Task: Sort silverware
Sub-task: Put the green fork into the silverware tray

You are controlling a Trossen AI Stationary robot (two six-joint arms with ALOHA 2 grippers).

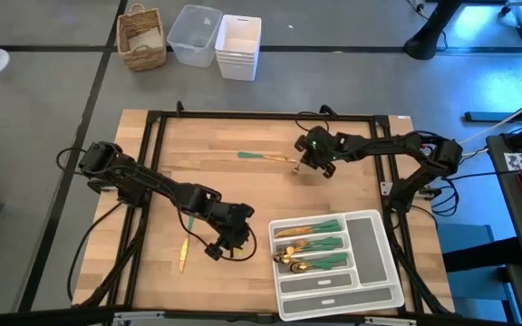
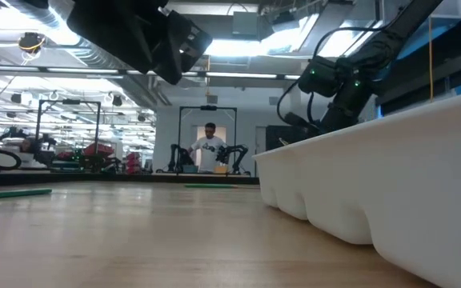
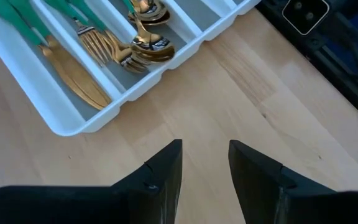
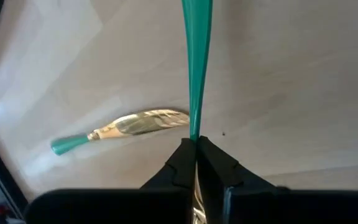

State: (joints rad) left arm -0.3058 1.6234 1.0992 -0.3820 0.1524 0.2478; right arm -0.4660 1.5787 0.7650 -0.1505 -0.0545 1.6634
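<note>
Wooden table (image 1: 243,195), black frame round its edges.

White compartmented tray (image 1: 381,272) sits at the near right corner, slightly skewed. Three of its slots hold silverware (image 1: 314,246): green handles, gold heads. Left wrist view shows a knife (image 3: 73,78), a fork (image 3: 98,45) and spoons (image 3: 149,42) in neighbouring slots.

Left arm reaches in from the left edge; left gripper (image 1: 227,237) hangs over bare wood just beside the tray's left wall. Fingers (image 3: 163,174) apart, nothing between them.

Right arm comes in from the right edge; right gripper (image 1: 313,161) is low over the middle of the far half. Fingers (image 4: 182,163) pinched together on a green-handled piece (image 4: 196,62), gripped near the neck; handle points away toward the far-right side. Which utensil it is cannot be told, head mostly hidden under the fingers.

Loose pieces still out: one (image 4: 123,127) lying flat near the clamped one, gold head, short green tip showing, possibly a knife; another (image 1: 186,243) near the front-left part, just left of the left gripper, lying roughly front to back
</note>
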